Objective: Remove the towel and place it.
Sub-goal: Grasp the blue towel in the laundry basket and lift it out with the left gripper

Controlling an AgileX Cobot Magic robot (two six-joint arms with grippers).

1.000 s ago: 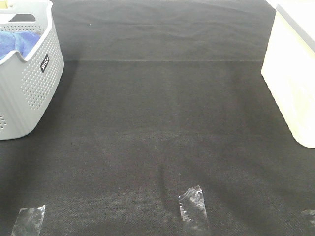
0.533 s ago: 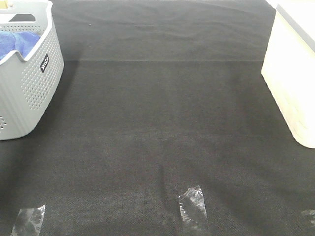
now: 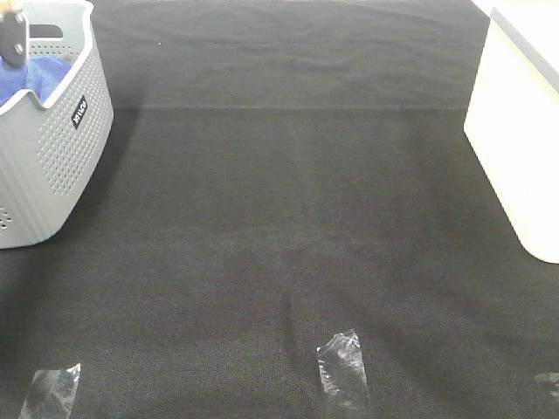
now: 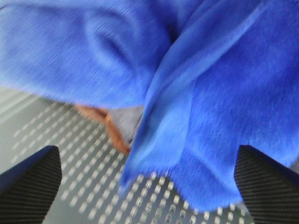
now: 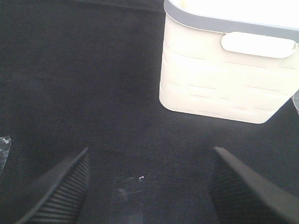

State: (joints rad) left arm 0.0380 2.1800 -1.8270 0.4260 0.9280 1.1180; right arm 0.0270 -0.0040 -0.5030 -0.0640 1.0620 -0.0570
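Observation:
The royal-blue towel (image 3: 31, 77) lies bunched inside the grey perforated basket (image 3: 52, 166) at the far left. My left gripper (image 3: 12, 39) shows as a dark tip at the basket's top, right over the towel. In the left wrist view the towel (image 4: 154, 70) fills the frame, with the basket wall (image 4: 70, 154) below it. The left gripper (image 4: 147, 170) has its fingers (image 4: 32, 182) spread wide and holds nothing. My right gripper (image 5: 149, 163) is open and empty above the black table, out of the exterior view.
A cream bin (image 3: 524, 131) stands at the right edge and also shows in the right wrist view (image 5: 224, 79). Clear tape pieces (image 3: 342, 367) (image 3: 51, 388) lie on the black cloth near the front. An orange item (image 4: 105, 123) peeks from under the towel.
My left gripper has come into view at the top left, down over the towel in the basket. The towel and basket have not moved.

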